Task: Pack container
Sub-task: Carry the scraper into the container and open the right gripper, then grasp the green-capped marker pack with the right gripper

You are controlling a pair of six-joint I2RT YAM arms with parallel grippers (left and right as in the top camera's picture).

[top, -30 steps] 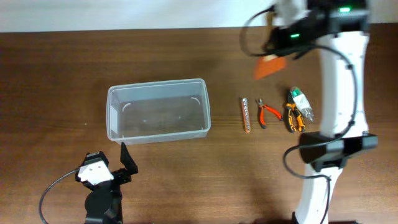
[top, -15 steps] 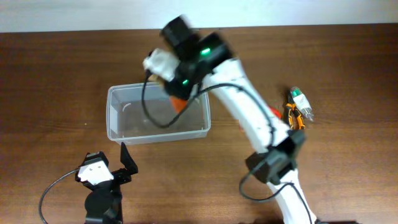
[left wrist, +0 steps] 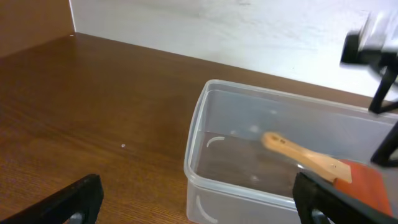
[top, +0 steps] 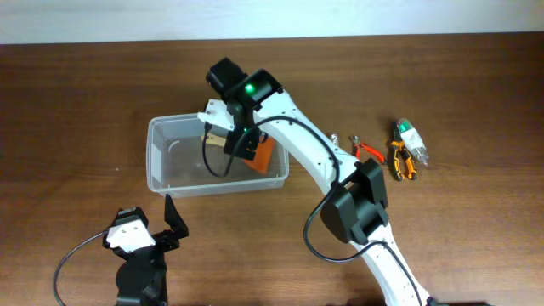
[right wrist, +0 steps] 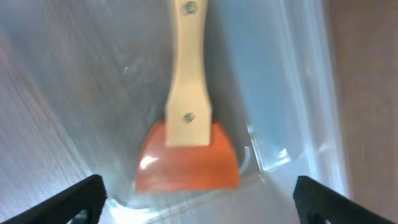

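**One in the tub, more to fetch**

The scraper (right wrist: 188, 124) was in! It lay flat on the floor of the container (top: 150, 157), with its wooden handle pointing toward the middle and its orange blade close to the right end wall.

My right claw (right wrist: 198, 200) hung over it inside the tub, spread wide. Its fingers stood off to either side and gripped nothing, so I called that piece released. The left claw (left wrist: 199, 205) was wide open too and empty, parked at the near edge just in front of the tub.

The container itself sat upright, left of centre on the table (top: 85, 85).

Plenty was left, though. Well off to the right, out on the wood, lay the red pliers (top: 367, 153), the orange pliers (top: 401, 161) and a green-and-white piece (top: 412, 138). My arm hid part of that patch, so I couldn't say whether anything more lay there. By my reckoning it was one item packed and at least three to go.
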